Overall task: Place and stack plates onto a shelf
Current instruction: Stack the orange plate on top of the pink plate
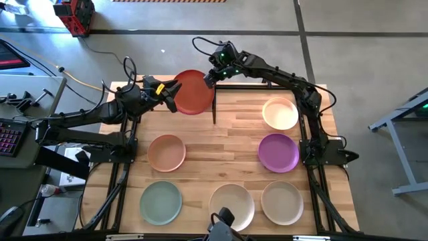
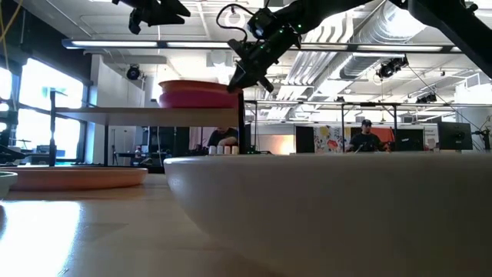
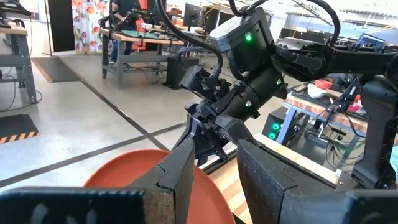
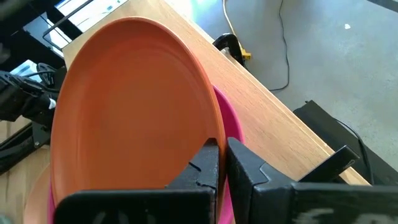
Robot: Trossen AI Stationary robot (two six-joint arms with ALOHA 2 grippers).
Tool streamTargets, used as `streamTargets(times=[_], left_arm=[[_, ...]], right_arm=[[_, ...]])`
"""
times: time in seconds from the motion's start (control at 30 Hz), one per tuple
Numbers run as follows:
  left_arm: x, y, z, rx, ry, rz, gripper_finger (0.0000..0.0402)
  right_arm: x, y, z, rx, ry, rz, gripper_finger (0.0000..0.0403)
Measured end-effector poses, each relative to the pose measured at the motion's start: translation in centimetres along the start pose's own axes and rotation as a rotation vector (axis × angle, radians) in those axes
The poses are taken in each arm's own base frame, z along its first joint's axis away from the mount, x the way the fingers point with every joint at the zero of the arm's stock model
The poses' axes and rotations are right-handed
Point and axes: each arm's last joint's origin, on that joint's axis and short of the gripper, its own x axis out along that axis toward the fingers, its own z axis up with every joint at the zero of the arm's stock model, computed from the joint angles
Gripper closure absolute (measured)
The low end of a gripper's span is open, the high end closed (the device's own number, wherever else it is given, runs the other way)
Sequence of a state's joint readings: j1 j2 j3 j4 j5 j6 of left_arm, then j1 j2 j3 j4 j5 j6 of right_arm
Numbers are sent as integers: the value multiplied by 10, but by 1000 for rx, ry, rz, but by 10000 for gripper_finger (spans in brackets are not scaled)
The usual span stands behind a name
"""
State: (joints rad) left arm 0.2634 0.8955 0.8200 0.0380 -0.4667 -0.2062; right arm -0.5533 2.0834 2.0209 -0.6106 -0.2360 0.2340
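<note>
On the raised light-wood shelf [image 1: 254, 88], round matte orange plate [image 1: 194, 92] is stacked; right pincer [image 1: 209, 78] nearly together at its rim, left pincer [image 1: 168, 92] slightly apart, a nudge could slide it off.

Both arms reach toward the table's far edge. The left gripper [image 1: 170, 90] points right (fingers slightly parted); the right gripper [image 1: 208, 78] faces it, fingers nearly closed.

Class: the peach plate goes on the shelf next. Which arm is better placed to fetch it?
Left: the left gripper hovers on the same side as the peach plate. The right gripper is at the orange plate.
</note>
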Motion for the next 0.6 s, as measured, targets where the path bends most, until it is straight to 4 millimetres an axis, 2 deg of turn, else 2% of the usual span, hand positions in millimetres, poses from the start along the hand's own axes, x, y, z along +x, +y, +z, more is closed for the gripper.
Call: streamTargets(times=[0.6], left_arm=[[0, 0, -2, 88, 17, 3, 291]], right_arm=[[0, 0, 0, 28, 3, -9, 402]])
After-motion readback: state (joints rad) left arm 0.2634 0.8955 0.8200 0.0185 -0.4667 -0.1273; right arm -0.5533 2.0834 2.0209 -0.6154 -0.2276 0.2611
